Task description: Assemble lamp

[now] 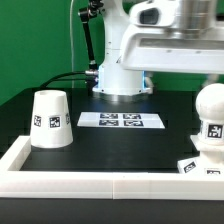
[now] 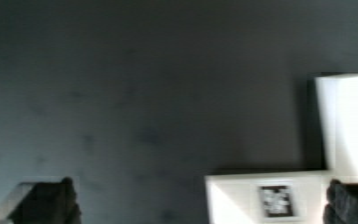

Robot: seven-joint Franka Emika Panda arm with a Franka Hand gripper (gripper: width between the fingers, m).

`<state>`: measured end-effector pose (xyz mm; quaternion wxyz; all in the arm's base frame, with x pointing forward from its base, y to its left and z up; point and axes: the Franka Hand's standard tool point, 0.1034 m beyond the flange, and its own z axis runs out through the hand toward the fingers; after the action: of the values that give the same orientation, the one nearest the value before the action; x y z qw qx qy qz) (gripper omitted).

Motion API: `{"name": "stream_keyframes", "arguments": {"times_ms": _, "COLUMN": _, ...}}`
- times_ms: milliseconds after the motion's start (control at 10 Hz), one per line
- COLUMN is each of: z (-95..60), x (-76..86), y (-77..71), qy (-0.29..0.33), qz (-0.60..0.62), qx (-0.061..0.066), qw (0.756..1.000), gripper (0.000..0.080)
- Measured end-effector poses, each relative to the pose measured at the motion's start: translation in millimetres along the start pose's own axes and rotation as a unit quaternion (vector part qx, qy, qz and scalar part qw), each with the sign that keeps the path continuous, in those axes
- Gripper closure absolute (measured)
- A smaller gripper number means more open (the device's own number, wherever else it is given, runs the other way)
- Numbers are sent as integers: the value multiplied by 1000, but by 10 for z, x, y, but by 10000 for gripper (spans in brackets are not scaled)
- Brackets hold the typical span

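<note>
The white cone shade (image 1: 50, 120) stands upright on the black table at the exterior view's left. The ball-shaped bulb (image 1: 210, 112) stands at the right edge, on or just behind the low base block (image 1: 203, 166); I cannot tell which. In the wrist view my gripper (image 2: 204, 200) is open, with dark fingertips (image 2: 51, 203) far apart. A white tagged block (image 2: 274, 195), apparently the base, lies below between them, close to one finger. Nothing is held. The fingers show blurred in the exterior view.
The marker board (image 1: 120, 120) lies flat mid-table. A raised white wall (image 1: 100, 185) borders the table's front and left. The white robot arm (image 1: 125, 60) rises at the back, its upper part overhanging the right side. A white strip (image 2: 345, 120) crosses the wrist view.
</note>
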<state>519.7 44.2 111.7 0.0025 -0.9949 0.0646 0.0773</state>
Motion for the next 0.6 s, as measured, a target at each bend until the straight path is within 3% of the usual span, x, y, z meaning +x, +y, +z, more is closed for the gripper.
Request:
{"name": "stream_keyframes", "arguments": {"times_ms": 400, "z": 13, "x": 13, "y": 214, "qy": -4, "qz": 4, "qx": -2, "qw": 1000, "gripper": 101}}
{"name": "stream_keyframes", "arguments": {"times_ms": 600, "z": 15, "x": 50, "y": 425, "qy": 8, "qz": -66, "qx": -8, "qw": 998, "gripper": 101}}
